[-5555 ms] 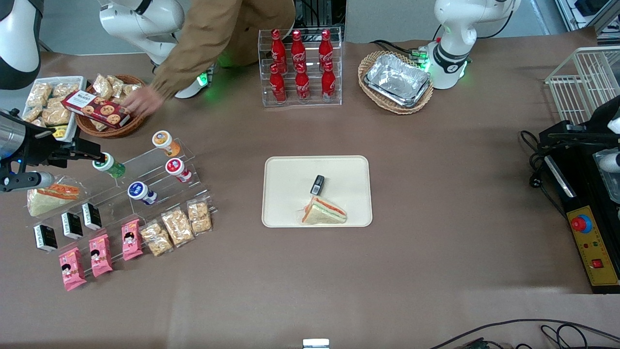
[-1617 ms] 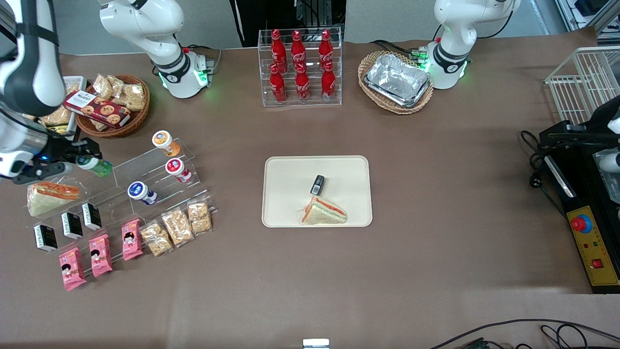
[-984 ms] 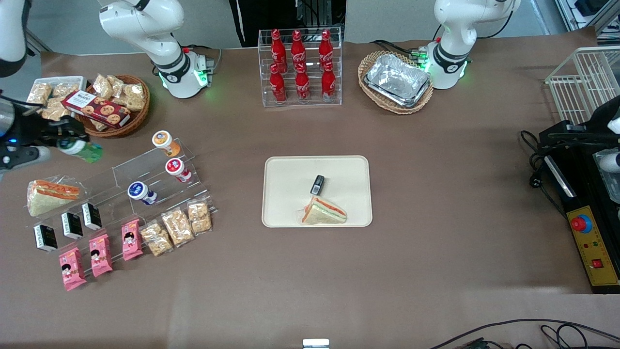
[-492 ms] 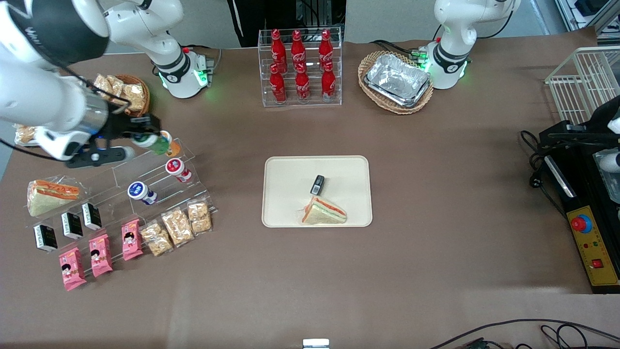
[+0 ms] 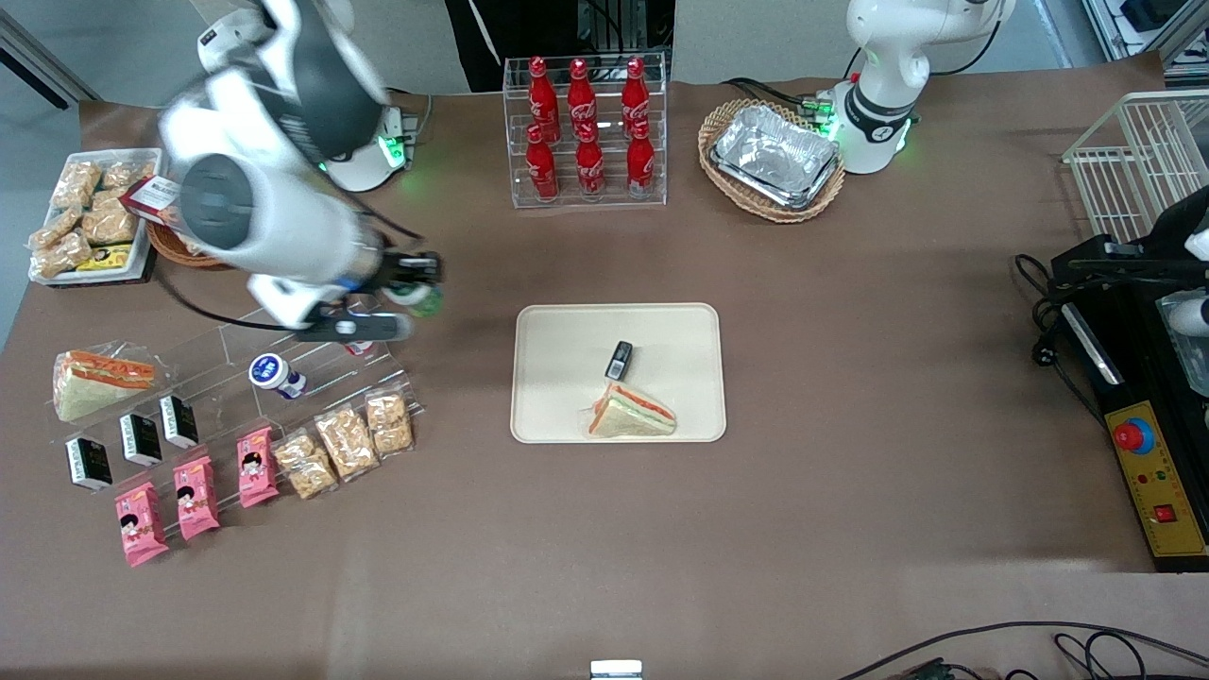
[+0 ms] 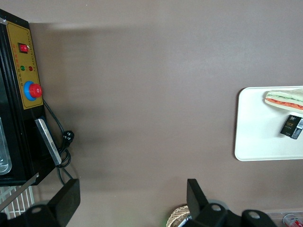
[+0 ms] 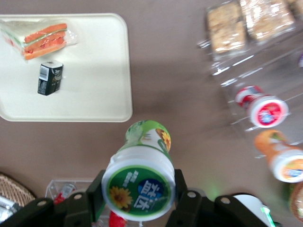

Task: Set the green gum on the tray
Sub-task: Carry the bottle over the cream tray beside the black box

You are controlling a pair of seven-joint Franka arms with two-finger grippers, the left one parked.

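Since half a second ago your end effector, clamped on the green gum, has carried it off the display rack toward the tray; you're mid-transport, so next lower it onto the tray.

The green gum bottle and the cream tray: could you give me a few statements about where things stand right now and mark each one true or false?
1. The gripper holds the green gum by its lid end. True.
2. The green gum already rests on the tray. False: it is in the air over the brown table, short of the tray, toward the working arm's end.
3. A sandwich and a small black pack lie on the tray. True.
4. The tray holds red cola bottles. False: the cola bottles stand in a clear rack, farther from the front camera.
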